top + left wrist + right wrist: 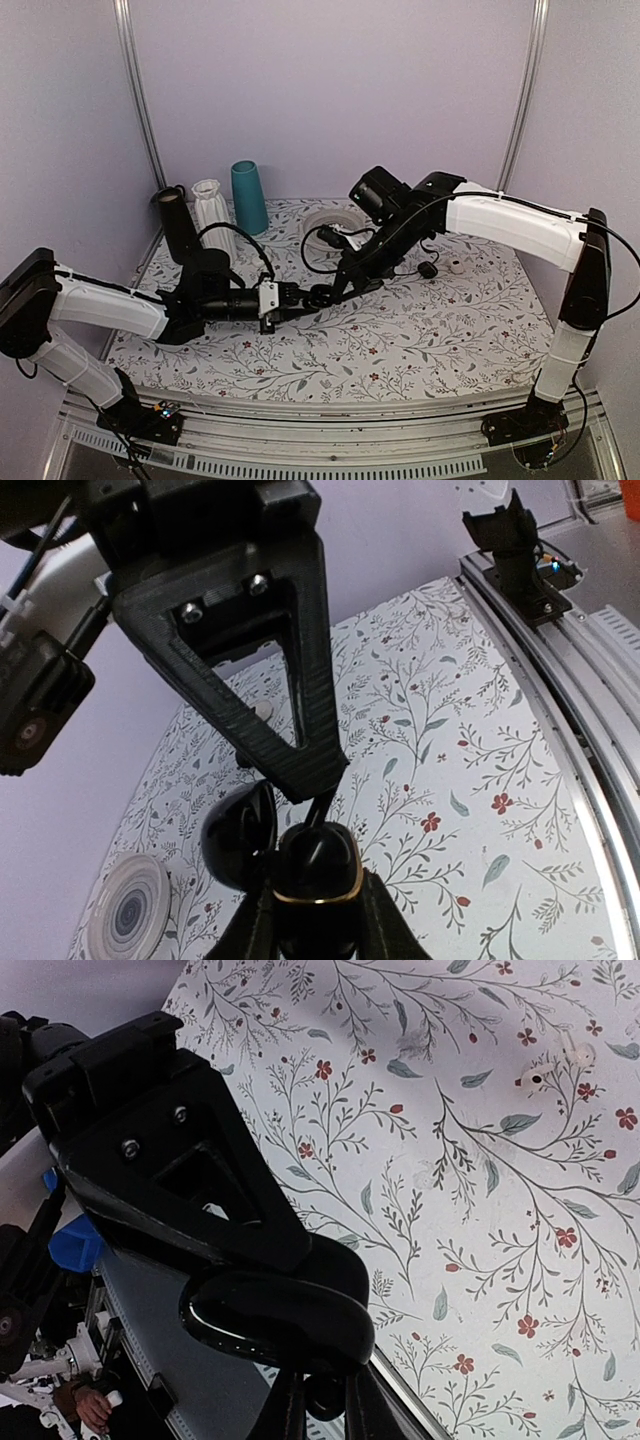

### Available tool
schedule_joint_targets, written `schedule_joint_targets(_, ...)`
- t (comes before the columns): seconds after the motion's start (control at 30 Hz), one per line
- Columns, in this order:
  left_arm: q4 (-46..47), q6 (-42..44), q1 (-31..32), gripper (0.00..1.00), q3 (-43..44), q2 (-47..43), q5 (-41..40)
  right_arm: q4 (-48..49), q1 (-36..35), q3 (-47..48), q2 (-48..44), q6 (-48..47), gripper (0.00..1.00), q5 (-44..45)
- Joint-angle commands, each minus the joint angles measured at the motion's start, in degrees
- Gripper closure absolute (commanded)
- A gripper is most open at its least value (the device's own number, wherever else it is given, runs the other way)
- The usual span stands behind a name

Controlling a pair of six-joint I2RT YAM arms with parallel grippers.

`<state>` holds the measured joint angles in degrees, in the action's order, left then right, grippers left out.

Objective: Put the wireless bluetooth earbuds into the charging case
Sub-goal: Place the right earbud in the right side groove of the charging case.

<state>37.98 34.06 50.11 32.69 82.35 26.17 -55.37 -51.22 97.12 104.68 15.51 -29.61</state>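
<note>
A worktop (420, 340) is draped in white cloth printed with grey sprigs and red flowers. At its far left edge stand a tall black cylinder (178, 222), a white ribbed vase (210, 205) and a teal tapered vase (249, 197). A flat white round disc (328, 222) lies near them, and a small black round knob (428, 270) sits farther right.

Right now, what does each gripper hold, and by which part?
The left gripper holds the open charging case by its lower body. The right gripper grips something black at the case; whether it is the lid or an earbud cannot be told.
</note>
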Motion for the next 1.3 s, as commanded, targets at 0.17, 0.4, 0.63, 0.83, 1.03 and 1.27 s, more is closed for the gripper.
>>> schedule_joint_targets(0.17,8.4,-0.9,3.1,1.0,-0.9,1.6,2.2,-2.1,0.8,0.8,2.6,0.3,0.95,0.1)
schedule_joint_targets(0.4,13.0,-3.4,4.2,1.0,-1.0,4.5,2.6,-2.6,0.9,1.1,3.6,0.4,0.93,-0.3)
schedule_joint_targets(0.63,19.5,-6.7,4.4,1.0,-1.2,8.0,3.4,-2.6,1.4,1.1,5.0,0.4,0.9,0.0)
schedule_joint_targets(0.83,26.3,-8.6,4.4,1.0,-1.3,12.1,3.9,-3.4,2.2,1.1,6.8,-0.9,0.9,-0.8)
schedule_joint_targets(1.03,32.2,-9.7,4.5,1.0,-1.6,16.2,4.8,-5.3,3.4,1.8,9.5,-2.8,0.9,-2.0)
schedule_joint_targets(1.27,40.0,-12.1,4.5,1.0,-0.7,23.2,5.2,-7.2,5.3,3.0,12.9,-5.0,0.89,-3.3)
